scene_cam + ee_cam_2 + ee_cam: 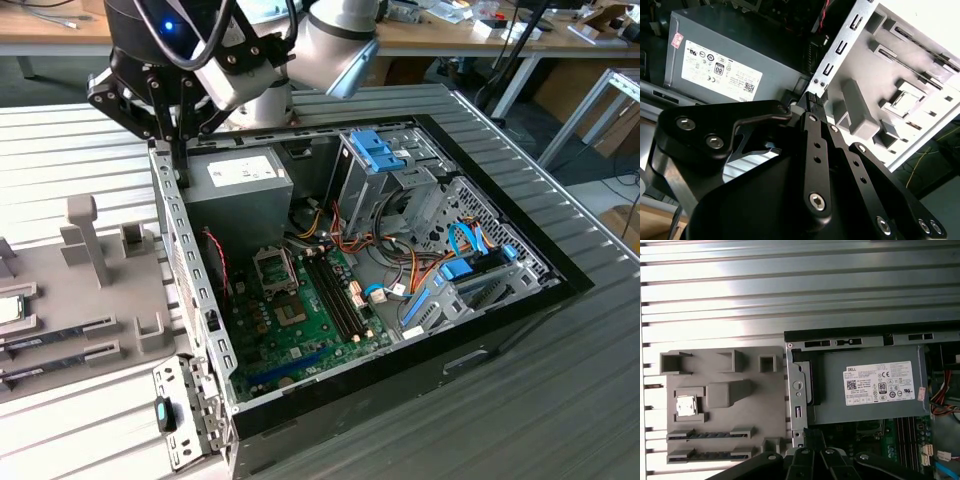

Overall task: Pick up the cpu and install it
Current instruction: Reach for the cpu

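The cpu (685, 406) is a small silvery square lying in a pocket of the grey fixture tray (720, 390) beside the computer case; it also appears at the exterior view's left edge (8, 308) and in the second wrist view (900, 102). My gripper (178, 150) hangs over the case's side wall, between the tray and the power supply (238, 180). Its black fingers (812, 120) are shut together with nothing between them, also seen in the first wrist view (809, 434). The black cpu socket (275, 268) sits on the green motherboard (300, 320) inside the case.
Two dark memory sticks (710, 436) lie in slots of the tray below the cpu. Grey upright posts (85, 240) stand on the tray. Inside the case are drive cages (400, 180), blue cables (460, 260) and bundled wires. A ribbed metal table (560, 380) surrounds everything.
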Controlling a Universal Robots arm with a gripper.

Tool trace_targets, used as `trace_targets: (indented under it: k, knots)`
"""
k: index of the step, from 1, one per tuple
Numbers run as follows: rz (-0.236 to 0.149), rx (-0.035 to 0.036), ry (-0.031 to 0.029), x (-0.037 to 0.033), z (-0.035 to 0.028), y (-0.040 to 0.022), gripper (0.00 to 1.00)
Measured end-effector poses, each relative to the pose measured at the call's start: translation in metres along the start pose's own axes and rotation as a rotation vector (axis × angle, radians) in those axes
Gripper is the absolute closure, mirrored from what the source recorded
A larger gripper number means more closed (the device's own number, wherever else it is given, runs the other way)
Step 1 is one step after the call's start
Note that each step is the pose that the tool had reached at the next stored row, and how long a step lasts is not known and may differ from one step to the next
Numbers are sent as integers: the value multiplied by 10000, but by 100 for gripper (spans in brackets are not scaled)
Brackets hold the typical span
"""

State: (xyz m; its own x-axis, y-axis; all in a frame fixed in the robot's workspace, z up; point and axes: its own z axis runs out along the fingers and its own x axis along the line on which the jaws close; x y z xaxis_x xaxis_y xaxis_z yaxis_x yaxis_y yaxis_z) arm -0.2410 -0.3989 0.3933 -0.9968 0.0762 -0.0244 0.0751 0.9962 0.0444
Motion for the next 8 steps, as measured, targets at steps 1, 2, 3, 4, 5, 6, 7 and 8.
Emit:
trace_targets:
  k: [1, 2, 3, 4, 5, 6, 7, 8]
  knots:
    - [0, 0, -1, 11, 0, -1, 89]
    - [0, 0, -1, 18, 0, -1, 89]
    - [0, 0, 0, 23, -1, -2, 89]
    - [0, 1, 0, 31, -1, -2, 89]
    - [0, 0, 0, 39, -1, -3, 89]
    - [0, 0, 0, 47, -1, -4, 89]
    - [0, 0, 0, 60, -2, -5, 89]
    - [0, 0, 0, 65, -2, -5, 89]
